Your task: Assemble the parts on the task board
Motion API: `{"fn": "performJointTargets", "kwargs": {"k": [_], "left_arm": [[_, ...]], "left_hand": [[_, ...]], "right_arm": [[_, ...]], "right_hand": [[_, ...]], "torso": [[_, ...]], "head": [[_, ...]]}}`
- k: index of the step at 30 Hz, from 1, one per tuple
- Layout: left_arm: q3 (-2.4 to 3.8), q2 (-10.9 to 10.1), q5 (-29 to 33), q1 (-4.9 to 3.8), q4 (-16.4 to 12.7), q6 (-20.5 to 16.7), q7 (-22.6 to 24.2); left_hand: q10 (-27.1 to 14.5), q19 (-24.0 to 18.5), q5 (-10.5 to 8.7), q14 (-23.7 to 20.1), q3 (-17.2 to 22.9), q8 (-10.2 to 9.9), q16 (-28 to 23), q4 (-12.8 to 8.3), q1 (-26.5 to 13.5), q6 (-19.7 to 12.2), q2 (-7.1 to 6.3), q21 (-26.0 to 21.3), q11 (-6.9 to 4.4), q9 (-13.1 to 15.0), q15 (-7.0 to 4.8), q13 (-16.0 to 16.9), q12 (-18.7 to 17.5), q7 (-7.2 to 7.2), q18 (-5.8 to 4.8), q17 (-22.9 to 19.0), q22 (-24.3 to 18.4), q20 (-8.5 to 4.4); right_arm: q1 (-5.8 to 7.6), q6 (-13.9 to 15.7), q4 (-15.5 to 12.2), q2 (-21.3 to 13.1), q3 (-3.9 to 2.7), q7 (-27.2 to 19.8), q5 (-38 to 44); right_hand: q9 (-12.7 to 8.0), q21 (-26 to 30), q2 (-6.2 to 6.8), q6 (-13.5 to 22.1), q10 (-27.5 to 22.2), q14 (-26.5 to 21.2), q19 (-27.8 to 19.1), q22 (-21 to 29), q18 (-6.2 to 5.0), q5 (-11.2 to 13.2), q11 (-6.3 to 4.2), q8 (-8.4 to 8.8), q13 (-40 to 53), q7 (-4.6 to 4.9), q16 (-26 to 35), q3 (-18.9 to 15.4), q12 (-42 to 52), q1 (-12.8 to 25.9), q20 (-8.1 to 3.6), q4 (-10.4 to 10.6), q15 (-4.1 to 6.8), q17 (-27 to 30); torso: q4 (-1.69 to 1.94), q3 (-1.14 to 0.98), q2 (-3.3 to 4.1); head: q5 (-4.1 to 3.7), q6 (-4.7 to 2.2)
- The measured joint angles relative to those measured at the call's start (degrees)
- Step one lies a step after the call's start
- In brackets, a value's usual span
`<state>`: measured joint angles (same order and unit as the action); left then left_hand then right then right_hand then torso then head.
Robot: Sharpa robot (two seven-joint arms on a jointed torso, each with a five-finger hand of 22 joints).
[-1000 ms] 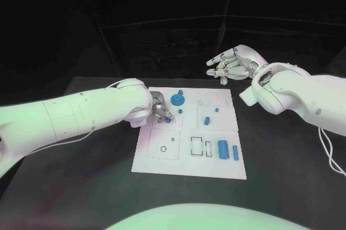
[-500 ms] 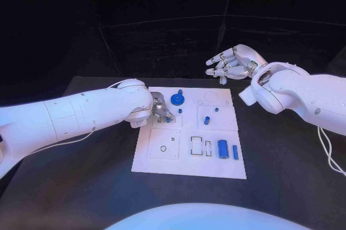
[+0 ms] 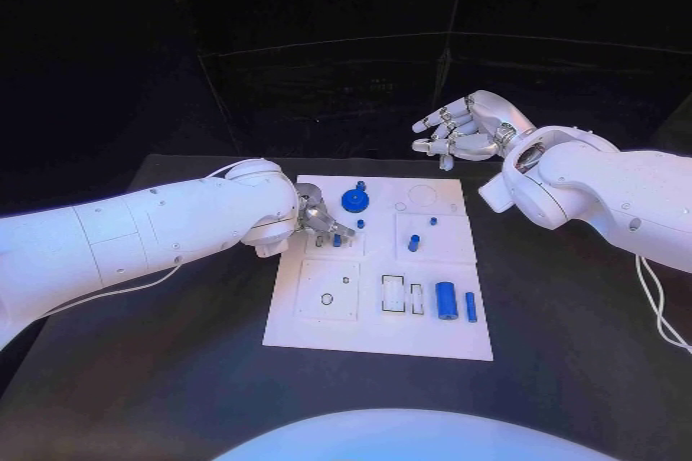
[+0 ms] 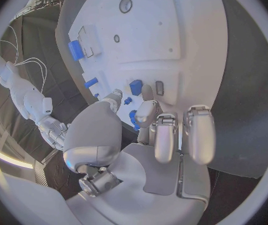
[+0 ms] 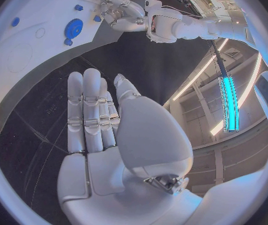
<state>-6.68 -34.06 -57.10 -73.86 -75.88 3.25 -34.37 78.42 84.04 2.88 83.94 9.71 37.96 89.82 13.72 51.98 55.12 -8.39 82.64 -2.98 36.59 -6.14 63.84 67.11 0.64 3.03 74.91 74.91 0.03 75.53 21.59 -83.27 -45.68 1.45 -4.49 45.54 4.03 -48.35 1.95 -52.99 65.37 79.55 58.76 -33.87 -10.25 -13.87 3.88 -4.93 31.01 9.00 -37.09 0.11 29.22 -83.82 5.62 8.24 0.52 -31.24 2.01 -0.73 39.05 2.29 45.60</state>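
The white task board (image 3: 378,326) lies in the middle of the black table. My left hand (image 3: 320,221) is low over the board's left part, and its thumb and a finger hover just above a small blue peg (image 3: 336,239) that touches the board. In the left wrist view the peg (image 4: 134,118) sits beside the fingertips (image 4: 147,109), with a blue block (image 4: 135,86) just past them. My right hand (image 3: 462,129) hangs open in the air beyond the board's far right corner, its fingers (image 5: 91,110) straight and holding nothing.
On the board lie a blue gear (image 3: 355,199), a short blue pin (image 3: 413,243), a blue cylinder (image 3: 446,299) and a thin blue bar (image 3: 470,305). Bare black table (image 3: 159,361) runs along both sides of the board.
My left hand has shifted very slightly over the small blue peg. The right hand stays raised and open in nearly the same place.
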Motion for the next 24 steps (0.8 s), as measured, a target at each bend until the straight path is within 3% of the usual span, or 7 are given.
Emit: {"fn": "performJointTargets", "kwargs": {"k": [2,5,8,12,16,24], "left_arm": [[1.06,-0.4,0.0,-0.09,-0.4,-0.2,0.1],[2.90,-1.2,0.0,-0.38,-1.0,-0.3,0.2],[3.99,-2.1,0.0,-1.26,-1.2,0.1,0.4],[4.59,-2.6,0.0,-2.83,0.4,1.8,0.6],[4.80,-1.7,0.0,-4.10,4.9,4.4,0.8],[4.84,2.1,0.0,-4.81,13.7,8.9,1.1]], "left_hand": [[-0.3,0.0,0.00,0.0,-1.3,0.0,0.0,0.5,1.1,-0.6,0.30,-0.3,-0.21,0.0,0.00,-0.5,-0.7,0.35,0.01,0.0,0.0,0.00],[-2.1,0.0,0.00,0.0,-3.7,-0.8,0.0,1.4,2.6,-2.3,0.21,-1.3,0.45,-0.2,0.00,-2.7,-2.9,0.90,0.01,0.0,0.0,0.00],[-2.9,0.0,0.00,0.0,-5.1,-1.2,0.0,1.8,4.4,-2.8,0.87,-1.9,0.86,-0.6,0.00,-3.8,-4.0,1.34,0.02,0.0,0.0,0.00],[-3.6,-0.1,0.00,0.0,-6.3,-2.7,0.0,1.7,7.7,-3.9,2.26,-3.1,1.59,-1.5,0.64,-5.2,-5.2,2.02,0.03,0.0,-0.3,0.37],[-3.8,-0.1,0.00,0.1,-6.6,-3.4,0.0,1.4,9.5,-4.2,3.90,-3.4,1.77,-2.1,0.76,-5.5,-5.2,2.34,0.03,0.0,-0.9,0.49],[-3.9,-0.1,0.00,0.0,-7.8,-4.2,0.0,1.9,10.6,-4.6,4.61,-3.4,1.86,-3.0,1.05,-5.6,-5.2,2.73,0.04,0.0,-0.7,0.89]], "right_arm": [[0.00,0.0,0.0,0.0,0.00,0.0,0.0],[0.00,0.0,0.1,0.0,0.00,0.0,0.0],[0.00,0.0,0.2,0.0,0.00,0.0,0.0],[0.00,-0.1,0.3,0.0,0.01,-0.1,0.0],[-0.01,-0.1,0.4,0.0,0.02,-0.1,0.0],[-0.01,-0.2,0.6,0.3,0.02,-0.1,-0.1]], "right_hand": [[0.0,0.0,0.00,0.0,-0.3,0.0,0.0,0.1,0.01,0.0,0.12,0.00,-0.1,0.00,0.3,0.1,-0.2,0.0,0.00,0.1,0.00,0.0],[0.0,0.5,0.23,0.0,-0.5,0.0,-0.2,0.3,0.00,0.0,0.31,0.00,-0.3,0.03,0.8,0.0,-0.2,0.2,0.21,0.3,0.00,0.1],[0.0,0.5,0.23,0.2,-0.5,0.0,-0.2,0.3,0.01,0.0,0.31,0.00,-0.3,0.21,0.8,0.0,-0.2,0.2,0.20,0.3,0.00,0.1],[0.0,0.7,0.23,0.2,-0.5,-0.2,-0.2,0.4,0.00,-0.1,0.31,0.00,-0.4,0.21,0.8,0.0,-0.2,0.2,0.21,0.3,-0.21,0.0],[0.0,0.7,0.23,0.2,-0.5,-0.2,-0.2,0.4,0.01,-0.2,0.31,0.00,-0.4,0.21,0.8,0.0,-0.2,0.2,0.20,0.3,-0.21,0.0],[0.0,0.7,0.23,0.2,-0.5,-0.2,-0.2,0.4,0.00,-0.3,0.31,0.00,-0.5,0.21,1.2,0.0,-0.2,0.2,0.20,0.3,-0.21,0.0]], "torso": [[0.00,0.00,0.00],[0.00,0.00,-0.01],[-0.01,-0.01,-0.02],[-0.02,-0.02,-0.01],[-0.02,-0.03,0.01],[-0.14,0.03,0.16]], "head": [[0.00,-0.09],[-0.24,-0.20],[-0.32,-0.36],[-0.40,-0.58],[-0.43,-0.83],[0.02,-1.29]]}}
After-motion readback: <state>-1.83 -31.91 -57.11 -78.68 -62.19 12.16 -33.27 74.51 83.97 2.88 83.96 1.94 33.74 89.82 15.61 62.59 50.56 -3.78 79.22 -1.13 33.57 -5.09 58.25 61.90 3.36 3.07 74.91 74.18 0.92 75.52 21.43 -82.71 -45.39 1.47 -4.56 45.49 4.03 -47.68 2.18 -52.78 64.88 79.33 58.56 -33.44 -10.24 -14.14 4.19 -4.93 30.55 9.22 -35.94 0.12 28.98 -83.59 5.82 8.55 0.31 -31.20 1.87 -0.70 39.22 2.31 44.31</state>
